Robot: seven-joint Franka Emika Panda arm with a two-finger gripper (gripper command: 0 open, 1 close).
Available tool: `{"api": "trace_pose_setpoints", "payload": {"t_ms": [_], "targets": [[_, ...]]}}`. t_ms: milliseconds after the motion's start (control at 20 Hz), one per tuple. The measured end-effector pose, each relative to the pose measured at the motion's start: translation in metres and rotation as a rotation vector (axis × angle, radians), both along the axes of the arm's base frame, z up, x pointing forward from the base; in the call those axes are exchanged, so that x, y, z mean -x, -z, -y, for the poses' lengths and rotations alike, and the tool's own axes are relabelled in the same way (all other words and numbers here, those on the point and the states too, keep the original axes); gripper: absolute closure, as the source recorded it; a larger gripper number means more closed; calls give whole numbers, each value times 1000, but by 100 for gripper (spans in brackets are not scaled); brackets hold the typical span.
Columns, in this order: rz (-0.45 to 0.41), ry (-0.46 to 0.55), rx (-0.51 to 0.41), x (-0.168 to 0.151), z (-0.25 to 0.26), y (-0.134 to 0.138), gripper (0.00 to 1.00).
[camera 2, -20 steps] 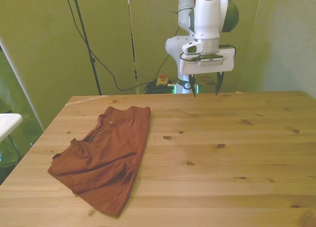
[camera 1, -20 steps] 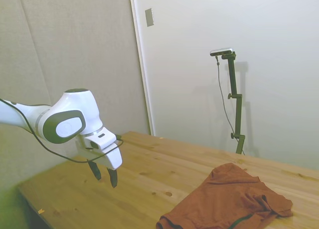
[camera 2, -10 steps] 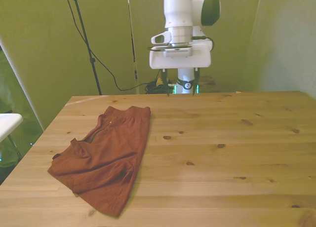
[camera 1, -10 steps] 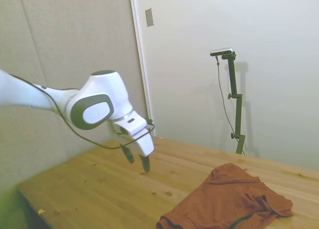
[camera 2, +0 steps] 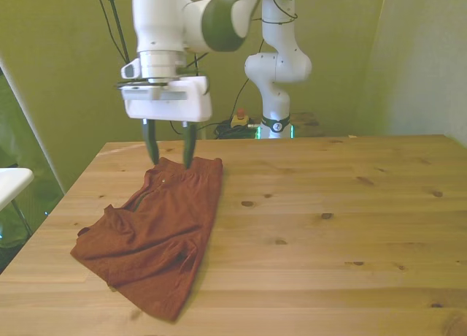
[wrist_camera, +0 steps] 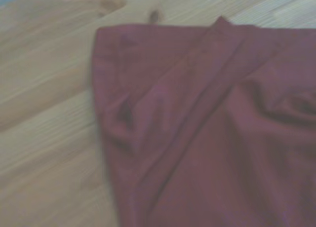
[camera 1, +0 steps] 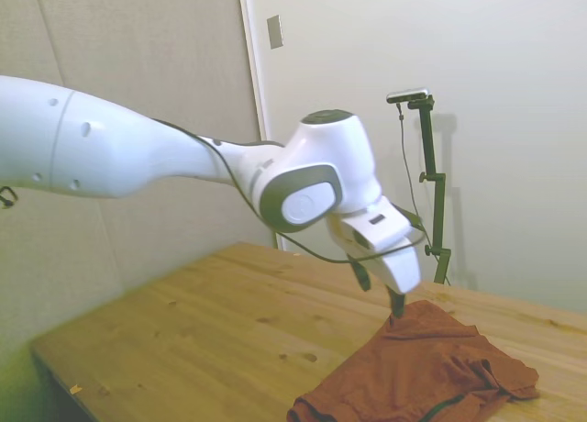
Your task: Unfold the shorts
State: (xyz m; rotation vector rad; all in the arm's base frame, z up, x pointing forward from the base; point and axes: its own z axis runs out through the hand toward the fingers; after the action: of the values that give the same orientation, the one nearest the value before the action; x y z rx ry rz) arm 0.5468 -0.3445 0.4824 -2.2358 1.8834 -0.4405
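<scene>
The rust-brown shorts (camera 2: 157, 230) lie folded and rumpled on the wooden table (camera 2: 328, 226), at the front view's left. In the side view the shorts (camera 1: 426, 372) sit at the near right, with a dark trim line along one edge. My gripper (camera 2: 168, 157) hangs open just above the far end of the shorts, one finger on each side of that corner, holding nothing. In the side view the gripper (camera 1: 381, 289) sits right over the cloth's far edge. The wrist view shows the shorts (wrist_camera: 207, 133) close up, with a corner and diagonal folds over bare wood.
A white surface's edge (camera 2: 11, 182) sticks in beyond the table at the front view's left. Cables (camera 2: 146, 95) hang behind the table's far edge. The wall (camera 1: 495, 119) runs close behind the table in the side view.
The arm has swung from the table's far middle across to the shorts and risen a little. The gripper stays open. The shorts have not moved.
</scene>
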Motion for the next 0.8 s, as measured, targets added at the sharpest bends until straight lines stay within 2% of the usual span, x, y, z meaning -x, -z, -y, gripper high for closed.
{"api": "trace_pose_setpoints", "payload": {"t_ms": [350, 750, 800], "targets": [[-14, 171, -64, -11, 118, 56, 0], [-1, 223, -112, -41, 147, 100, 0], [2, 220, -116, -45, 146, 102, 100]]}}
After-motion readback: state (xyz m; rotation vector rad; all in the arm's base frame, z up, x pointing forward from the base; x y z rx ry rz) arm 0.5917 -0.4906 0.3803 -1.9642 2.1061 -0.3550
